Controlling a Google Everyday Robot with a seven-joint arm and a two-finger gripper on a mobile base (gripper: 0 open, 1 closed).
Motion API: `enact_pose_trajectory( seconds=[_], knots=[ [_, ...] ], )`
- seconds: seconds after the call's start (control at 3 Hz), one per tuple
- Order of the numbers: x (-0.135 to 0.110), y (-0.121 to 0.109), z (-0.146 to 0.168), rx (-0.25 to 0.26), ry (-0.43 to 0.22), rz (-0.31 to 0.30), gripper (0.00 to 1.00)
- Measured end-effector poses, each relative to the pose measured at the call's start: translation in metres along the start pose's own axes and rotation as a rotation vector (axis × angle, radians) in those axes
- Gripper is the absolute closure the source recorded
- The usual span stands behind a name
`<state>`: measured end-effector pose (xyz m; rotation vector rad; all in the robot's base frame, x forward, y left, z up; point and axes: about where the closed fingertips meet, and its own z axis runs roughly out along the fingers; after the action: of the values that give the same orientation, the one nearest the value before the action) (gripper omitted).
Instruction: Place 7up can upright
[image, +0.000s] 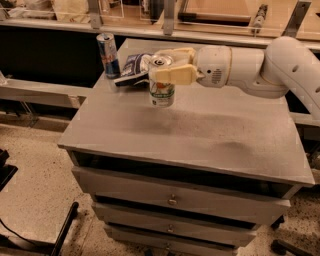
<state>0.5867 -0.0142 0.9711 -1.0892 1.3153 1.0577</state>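
The 7up can (162, 90), white and green with a red-orange mark and a silver top, stands upright with its base at or just above the grey cabinet top (200, 135), left of the middle. My gripper (167, 65) reaches in from the right, and its cream fingers (175, 75) are shut around the can's upper part. The white arm stretches away to the right edge of the camera view.
A tall slim blue-and-silver can (108, 54) stands at the back left corner. A dark blue-and-white snack bag (133, 68) lies just behind the 7up can. The cabinet has drawers below. A counter with posts runs along the back.
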Motion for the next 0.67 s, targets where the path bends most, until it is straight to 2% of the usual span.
enact_pose_trajectory(
  seconds=[0.33, 0.67],
  knots=[
    [0.010, -0.005, -0.015, 0.028, -0.020, 0.035, 1.00],
    [0.030, -0.007, -0.021, 0.045, -0.033, 0.079, 0.82]
  ],
)
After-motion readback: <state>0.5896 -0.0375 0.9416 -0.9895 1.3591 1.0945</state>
